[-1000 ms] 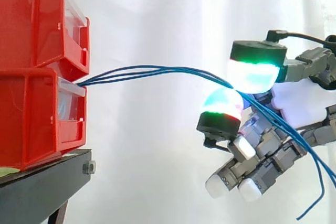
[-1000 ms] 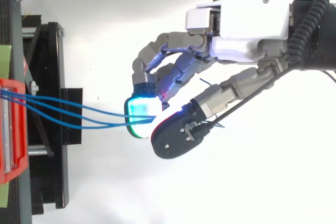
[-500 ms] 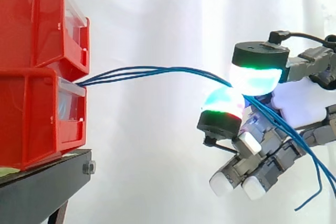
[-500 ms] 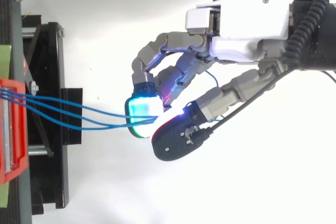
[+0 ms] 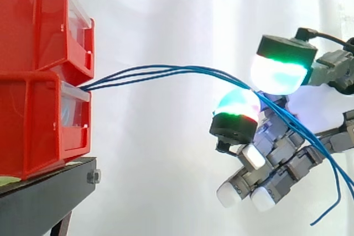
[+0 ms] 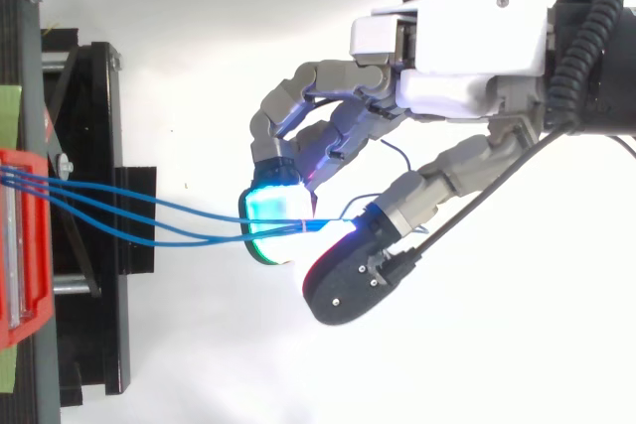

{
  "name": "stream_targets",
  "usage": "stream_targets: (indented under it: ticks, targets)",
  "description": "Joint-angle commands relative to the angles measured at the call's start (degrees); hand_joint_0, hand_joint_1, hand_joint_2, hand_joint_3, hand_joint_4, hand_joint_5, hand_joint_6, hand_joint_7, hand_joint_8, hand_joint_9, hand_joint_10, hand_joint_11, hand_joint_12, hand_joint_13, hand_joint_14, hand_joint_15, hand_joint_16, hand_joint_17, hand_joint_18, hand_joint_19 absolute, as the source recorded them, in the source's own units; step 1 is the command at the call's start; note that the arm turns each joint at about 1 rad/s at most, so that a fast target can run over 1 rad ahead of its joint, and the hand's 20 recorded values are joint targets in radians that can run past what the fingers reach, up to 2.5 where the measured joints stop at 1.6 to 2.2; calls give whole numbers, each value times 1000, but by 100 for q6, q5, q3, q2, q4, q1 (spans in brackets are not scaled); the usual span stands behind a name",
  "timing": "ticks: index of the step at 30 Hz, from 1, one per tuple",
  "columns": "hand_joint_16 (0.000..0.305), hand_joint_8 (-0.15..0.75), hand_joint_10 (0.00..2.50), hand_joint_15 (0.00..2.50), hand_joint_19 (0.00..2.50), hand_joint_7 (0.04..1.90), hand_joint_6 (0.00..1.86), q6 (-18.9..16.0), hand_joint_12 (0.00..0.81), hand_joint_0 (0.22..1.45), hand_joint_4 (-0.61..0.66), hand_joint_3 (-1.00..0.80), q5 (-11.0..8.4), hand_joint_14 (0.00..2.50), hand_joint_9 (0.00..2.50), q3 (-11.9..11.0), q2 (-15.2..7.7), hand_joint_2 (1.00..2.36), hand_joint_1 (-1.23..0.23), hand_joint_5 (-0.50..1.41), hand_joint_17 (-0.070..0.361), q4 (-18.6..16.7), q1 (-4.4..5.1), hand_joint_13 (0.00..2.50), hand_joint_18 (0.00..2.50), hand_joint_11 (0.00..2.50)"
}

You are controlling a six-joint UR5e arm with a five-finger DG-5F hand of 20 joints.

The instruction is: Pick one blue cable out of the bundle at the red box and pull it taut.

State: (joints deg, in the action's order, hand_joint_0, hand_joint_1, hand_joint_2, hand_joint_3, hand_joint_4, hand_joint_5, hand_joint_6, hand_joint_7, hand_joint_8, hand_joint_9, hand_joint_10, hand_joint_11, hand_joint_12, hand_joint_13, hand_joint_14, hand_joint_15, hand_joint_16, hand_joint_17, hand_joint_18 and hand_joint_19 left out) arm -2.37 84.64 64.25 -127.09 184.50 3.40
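finding: my thumb pad and the fingertip pad opposite it stand apart, with a clear gap between them in the side view. nothing is clamped. the other fingers are curled under, below the gap, holding nothing. all three blue cables run through that gap. they lie across the top of the lower pad and pass just under the edge of the thumb pad. whether they touch the thumb pad i cannot tell.

relation: the cables leave the front of the lower red bin, beneath the upper red bin, and run roughly level toward me in a shallow, slack arch. behind the pads they drop past my palm, free ends hanging loose. their long axis runs from box to hand.

pose: my hand is well apart from the bins on the black stand, fingertips pointing toward the box.

assessment: no single cable is separated yet. one must be isolated, pinched, and drawn away from the box along that axis.
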Motion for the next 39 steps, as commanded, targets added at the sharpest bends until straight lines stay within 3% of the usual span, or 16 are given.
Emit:
stream_targets:
  ticks: [1,6,13,20,25,27,35,39]
  targets:
    - [62,382,12,160,221,988,896,0,398,492,162,-500,0,6,790,0,0,1000,-788,-156,139,7,3,450,541,652]
    - [59,376,11,171,242,1024,888,0,386,533,153,-500,9,7,795,0,0,1000,-693,-151,132,-2,12,443,518,636]
    - [56,373,14,177,246,1103,896,0,372,621,127,-248,0,7,808,0,0,1016,-794,-150,125,-2,12,458,519,643]
    - [56,373,14,160,217,1170,915,0,370,671,16,-148,-35,6,817,0,0,1020,-865,-152,126,-2,12,484,567,652]
    - [56,369,14,157,196,1211,925,-9,371,726,-48,-190,-35,6,805,0,0,1018,-884,-161,126,-2,12,478,563,644]
    - [55,355,13,148,187,1312,920,0,374,767,-33,-269,-35,6,773,0,0,1014,-907,-168,125,-2,12,457,543,626]
    - [55,322,11,106,159,1258,923,0,367,842,-105,-489,-35,4,695,0,0,1000,-918,-187,124,-2,20,382,466,561]
    - [54,296,12,97,149,1215,925,0,361,853,-138,-500,-35,3,670,0,0,1000,-913,-192,122,-2,20,364,449,538]
